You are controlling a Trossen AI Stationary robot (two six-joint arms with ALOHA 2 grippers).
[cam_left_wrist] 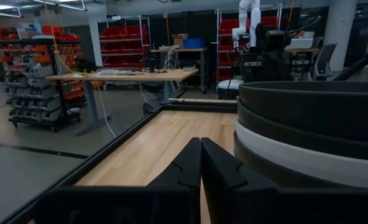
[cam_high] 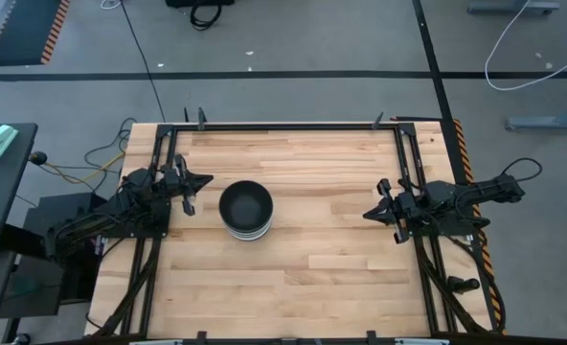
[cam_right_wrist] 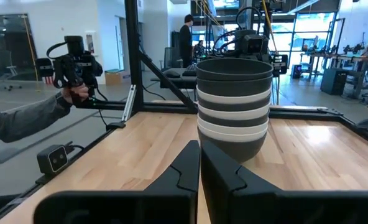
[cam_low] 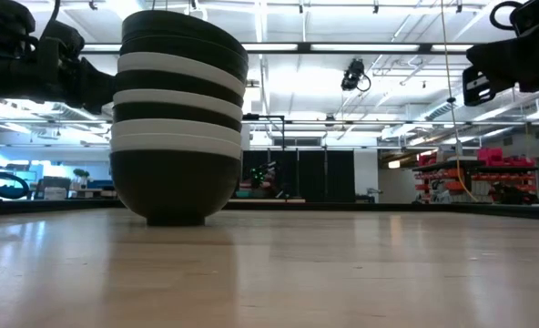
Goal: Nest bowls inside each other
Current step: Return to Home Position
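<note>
The bowls stand nested in one stack of black and white bowls near the table's middle, resting by the foot of the bottom black bowl on the wood. A black bowl is on top. The stack shows whole in the right wrist view, and its upper bowls show close in the left wrist view. My left gripper is shut, raised just left of the stack and apart from it. My right gripper is shut and held up well to the stack's right.
A black metal frame runs along the table's far edge and down both sides. Bare wood lies around the stack on every side. A person's sleeved arm holds a hand-held device beyond the table's edge in the right wrist view.
</note>
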